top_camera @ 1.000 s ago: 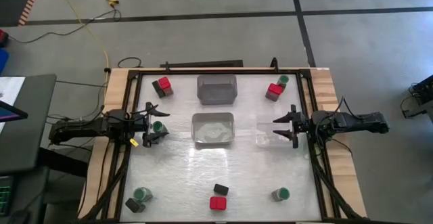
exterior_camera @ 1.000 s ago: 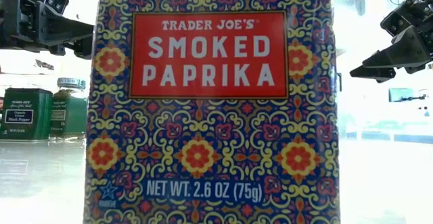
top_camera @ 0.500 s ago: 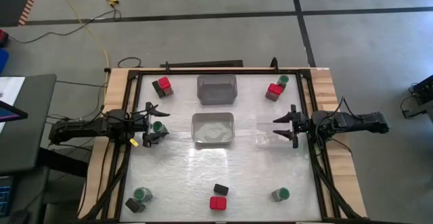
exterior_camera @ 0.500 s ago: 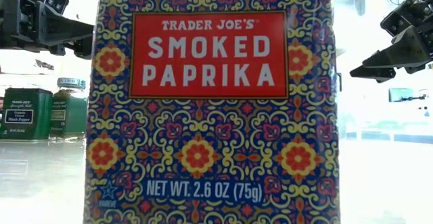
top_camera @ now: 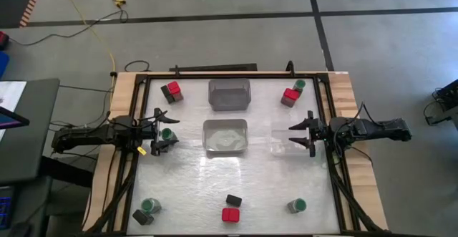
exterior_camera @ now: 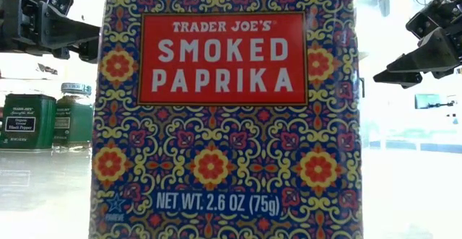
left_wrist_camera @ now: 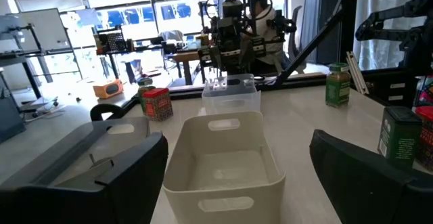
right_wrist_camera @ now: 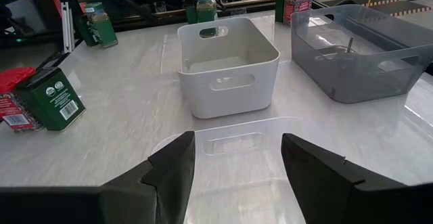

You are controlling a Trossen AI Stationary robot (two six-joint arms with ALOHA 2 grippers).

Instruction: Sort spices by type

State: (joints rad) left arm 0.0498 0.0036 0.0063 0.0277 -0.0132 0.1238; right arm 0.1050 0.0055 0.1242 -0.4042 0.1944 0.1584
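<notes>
The sorting had hardly begun. The little spice tins and jars point(top_camera: 230, 208) stood scattered near the table's corners and edges. The white plastic bin point(top_camera: 225, 136) was empty. The left gripper point(top_camera: 166, 132) and right gripper point(top_camera: 300, 134) hung open, holding nothing.

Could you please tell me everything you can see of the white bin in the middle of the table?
The white bin is a rectangular, opaque tub that looks like matte plastic, with rounded corners and a slot handle cut into each short end wall. It stands upright at the table's centre, open at the top and empty inside. A smoky grey bin lies farther back, a clear bin on its right; neither touches it. No gripper touches it.
</notes>
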